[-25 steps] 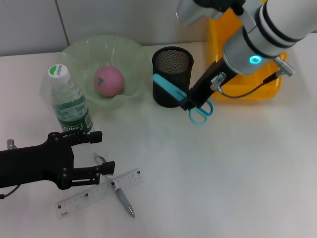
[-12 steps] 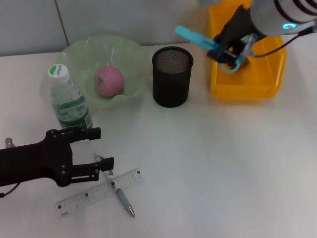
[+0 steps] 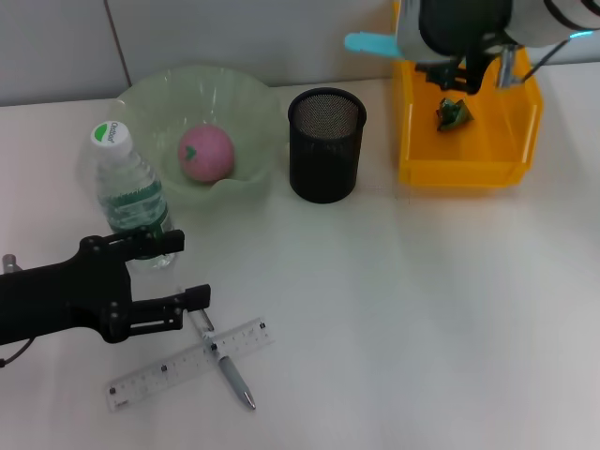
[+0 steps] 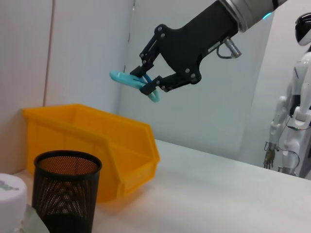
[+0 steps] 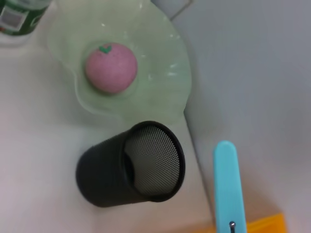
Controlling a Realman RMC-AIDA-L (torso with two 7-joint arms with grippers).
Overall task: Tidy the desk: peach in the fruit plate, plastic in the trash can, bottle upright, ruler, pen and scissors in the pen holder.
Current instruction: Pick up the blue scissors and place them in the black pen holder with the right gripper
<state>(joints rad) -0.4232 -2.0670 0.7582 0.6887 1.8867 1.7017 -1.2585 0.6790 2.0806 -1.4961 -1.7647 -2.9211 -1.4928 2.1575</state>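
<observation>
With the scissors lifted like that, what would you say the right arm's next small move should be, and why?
Probably carry the scissors sideways until they hang over the pen holder's opening. The right gripper holds them high above the yellow bin, off to the holder's side, and the holder looks empty. The left gripper sits near the ruler and pen.

The desk is viewed from above and in front by the head camera. The scene is seen low and sideways from the left wrist, across the pen holder (image 4: 67,189) toward the yellow bin (image 4: 92,145). From the right wrist it is viewed steeply downward. The pen holder is shared by all three views.
</observation>
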